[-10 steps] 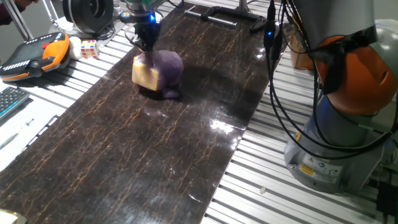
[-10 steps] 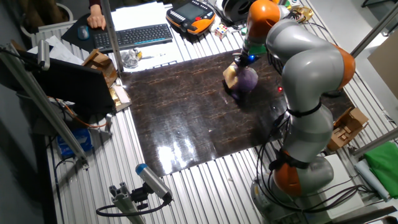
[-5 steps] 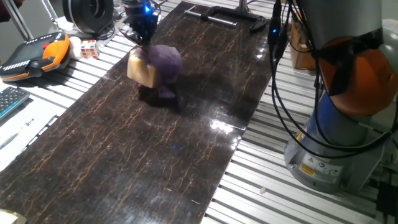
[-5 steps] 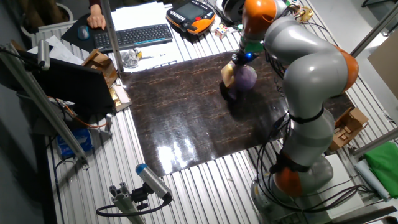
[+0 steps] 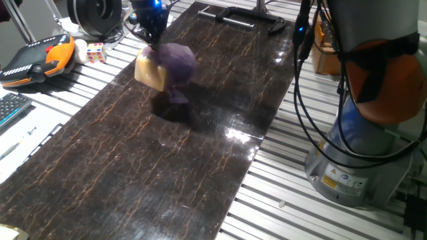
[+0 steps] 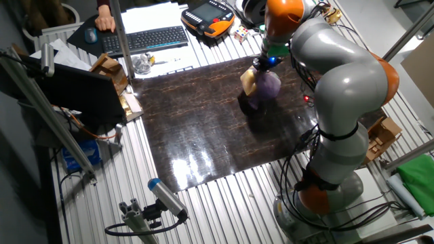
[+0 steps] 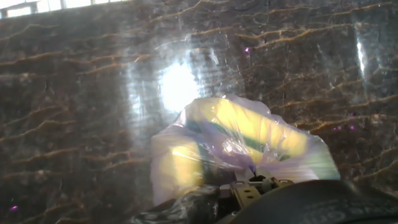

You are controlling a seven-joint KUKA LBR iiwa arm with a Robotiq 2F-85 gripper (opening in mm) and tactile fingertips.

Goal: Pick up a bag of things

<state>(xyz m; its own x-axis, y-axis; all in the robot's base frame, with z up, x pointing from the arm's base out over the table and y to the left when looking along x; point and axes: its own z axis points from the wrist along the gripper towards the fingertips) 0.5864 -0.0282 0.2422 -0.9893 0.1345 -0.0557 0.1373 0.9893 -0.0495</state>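
The bag of things (image 5: pixel 170 67) is a lumpy purple plastic bag with a tan block (image 5: pixel 151 72) at its left side and a twisted tail hanging below. It hangs clear above the dark marble-patterned tabletop (image 5: pixel 173 167), with its shadow beneath. My gripper (image 5: pixel 152 40) is shut on the bag's top. The other fixed view shows the bag (image 6: pixel 264 87) under the gripper (image 6: pixel 263 65). In the hand view the bag (image 7: pixel 236 149) fills the lower middle, close to the camera; the fingers show at the bottom edge there.
A small multicoloured cube (image 5: pixel 96 52) and an orange-black teach pendant (image 5: pixel 37 59) lie left of the tabletop. A keyboard (image 6: pixel 146 39) sits at the left edge. A black clamp bar (image 5: pixel 243 17) lies at the tabletop's far end. The robot base (image 5: pixel 367 133) with cables stands at the right.
The gripper has risen with the bag in it. The bag has left the tabletop and now hangs higher, its tail dangling free.
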